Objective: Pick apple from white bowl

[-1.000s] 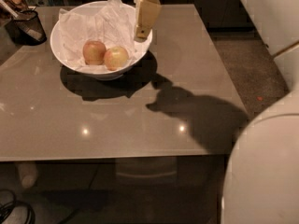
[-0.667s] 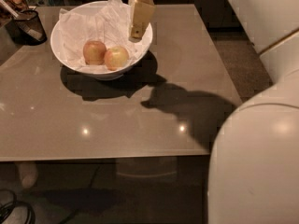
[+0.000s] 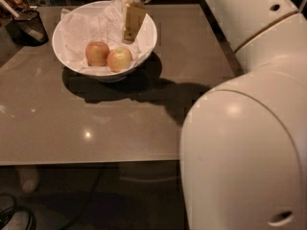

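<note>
The white bowl [image 3: 144,44] stands at the far left of the grey table, lined with crumpled white paper. Two apples lie in it side by side. The yellow-green apple [image 3: 119,59] with a pink blush is on the right; a redder apple [image 3: 97,53] is on its left. My gripper [image 3: 129,30] hangs over the bowl's right half, its yellowish fingers pointing down, just above and right of the yellow-green apple, apart from it and holding nothing.
A small dark cup [image 3: 29,25] with utensils stands at the table's far left edge. My white arm [image 3: 249,128] fills the right side. The table's front edge [image 3: 91,159] runs across the lower frame, with floor and cables below.
My gripper has moved left and lower, from the bowl's right rim into the space over the bowl, nearer the yellow-green apple. The arm body now fills more of the right side.
</note>
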You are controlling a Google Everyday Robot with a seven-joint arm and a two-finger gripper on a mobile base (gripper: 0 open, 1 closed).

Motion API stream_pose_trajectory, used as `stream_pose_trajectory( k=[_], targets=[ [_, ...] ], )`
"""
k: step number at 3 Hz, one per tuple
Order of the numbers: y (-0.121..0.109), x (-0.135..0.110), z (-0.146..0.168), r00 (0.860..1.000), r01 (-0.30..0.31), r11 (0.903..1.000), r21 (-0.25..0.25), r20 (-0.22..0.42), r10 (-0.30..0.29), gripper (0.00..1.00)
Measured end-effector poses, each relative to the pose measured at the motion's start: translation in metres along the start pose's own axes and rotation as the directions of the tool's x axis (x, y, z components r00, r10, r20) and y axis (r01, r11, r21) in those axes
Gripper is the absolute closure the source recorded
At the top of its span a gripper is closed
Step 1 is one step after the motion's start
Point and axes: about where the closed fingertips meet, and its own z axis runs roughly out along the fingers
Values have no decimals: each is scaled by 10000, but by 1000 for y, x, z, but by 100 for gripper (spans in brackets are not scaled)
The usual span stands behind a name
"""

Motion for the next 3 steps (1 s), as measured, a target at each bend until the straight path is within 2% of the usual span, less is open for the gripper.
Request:
stream_pose_trajectory(
  k=[1,3],
  targets=[
    [-8,-1,20,10000,-72,9995,-303,14,72,26],
    [-21,5,52,9990,-434,9963,-744,112,443,26]
  ],
)
